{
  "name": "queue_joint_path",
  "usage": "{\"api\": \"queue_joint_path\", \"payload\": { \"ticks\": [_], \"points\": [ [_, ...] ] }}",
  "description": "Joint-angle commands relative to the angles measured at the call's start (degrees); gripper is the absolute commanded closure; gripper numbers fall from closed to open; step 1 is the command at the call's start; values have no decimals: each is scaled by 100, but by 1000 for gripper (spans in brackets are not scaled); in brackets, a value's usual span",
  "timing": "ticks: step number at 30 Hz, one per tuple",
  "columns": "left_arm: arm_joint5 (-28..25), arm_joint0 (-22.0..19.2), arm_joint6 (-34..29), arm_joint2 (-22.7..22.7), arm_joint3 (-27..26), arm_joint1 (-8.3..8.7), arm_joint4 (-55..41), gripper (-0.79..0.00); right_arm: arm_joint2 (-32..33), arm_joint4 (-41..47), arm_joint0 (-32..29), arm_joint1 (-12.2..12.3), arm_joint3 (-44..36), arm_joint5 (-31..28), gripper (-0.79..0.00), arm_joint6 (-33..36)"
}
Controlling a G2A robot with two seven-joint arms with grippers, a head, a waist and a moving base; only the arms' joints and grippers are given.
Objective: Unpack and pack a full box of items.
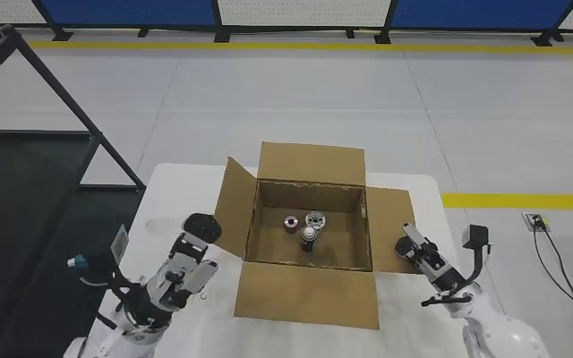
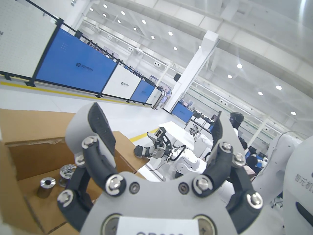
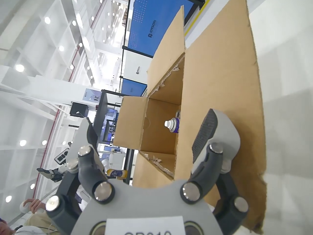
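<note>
The left claw (image 2: pixel 157 113) is spread wide and empty, just beside the left flap of the cardboard box (image 1: pixel 309 166). The right claw (image 3: pixel 149 121), also wide and empty, is at the outer edge of the right flap. The box stands open in the middle of the bench (image 1: pixel 179 192). Inside are a spray can (image 1: pixel 308 237), a metal cylinder (image 1: pixel 291 222) and a toothed metal part (image 1: pixel 315 218).

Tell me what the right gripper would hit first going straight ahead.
Likely the cardboard box: the right gripper points across its flap into the opening, near the spray can, though depth is unclear.
</note>
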Motion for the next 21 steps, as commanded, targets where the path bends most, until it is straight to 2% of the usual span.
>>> {"api": "queue_joint_path", "payload": {
  "ticks": [1,5,8,17,21],
  "points": [
    [-245,332,8,-392,134,38,-481,-785,-6,-127,9,6,24,105,-785,-88],
    [-692,847,113,-988,254,85,-1119,-785,-18,-225,3,25,71,97,-785,-14],
    [-984,1164,85,-1211,248,113,-1559,-785,-69,-392,-9,37,81,37,-785,22],
    [-984,1164,85,-1211,248,113,-1559,-785,-392,-1443,18,77,-32,114,-785,47],
    [-984,1164,85,-1211,248,113,-1559,-785,-488,-1557,9,77,-143,126,-785,-55]
  ]
}}
